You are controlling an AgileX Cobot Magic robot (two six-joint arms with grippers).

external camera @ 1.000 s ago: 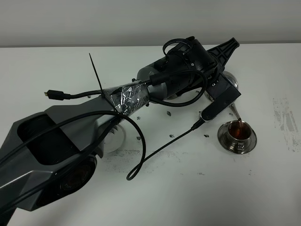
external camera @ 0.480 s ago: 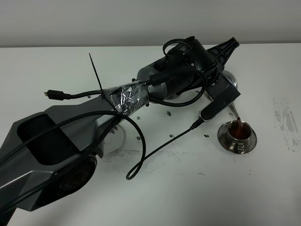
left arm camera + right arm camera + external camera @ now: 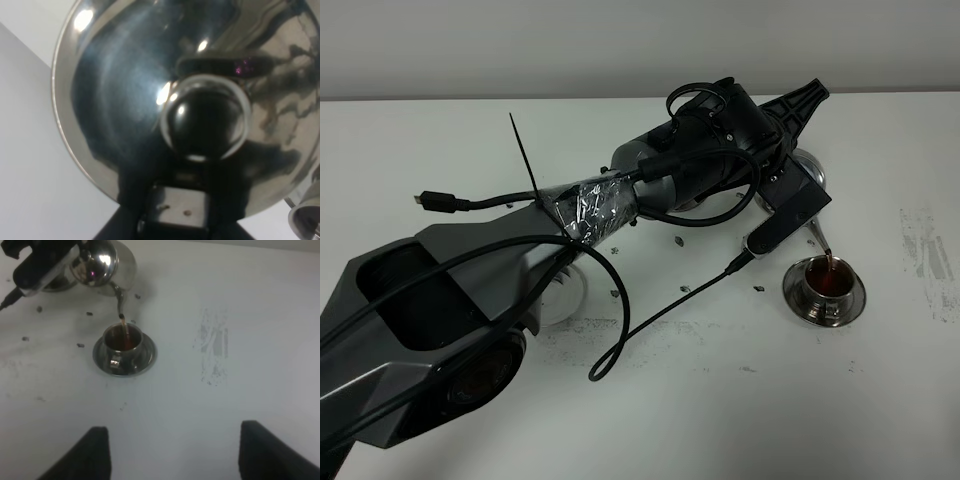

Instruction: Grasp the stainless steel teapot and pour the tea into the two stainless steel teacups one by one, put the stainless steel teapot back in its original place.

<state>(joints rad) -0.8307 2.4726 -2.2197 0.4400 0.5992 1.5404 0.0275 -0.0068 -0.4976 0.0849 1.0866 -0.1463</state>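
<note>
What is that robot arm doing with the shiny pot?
The left arm is holding the stainless steel teapot tipped over, and a thin stream of reddish-brown tea is running from its spout into a small steel teacup on a saucer. The cup already has tea in it. The right gripper hangs open above the white table, holding nothing. Only this one cup shows clearly.
</note>
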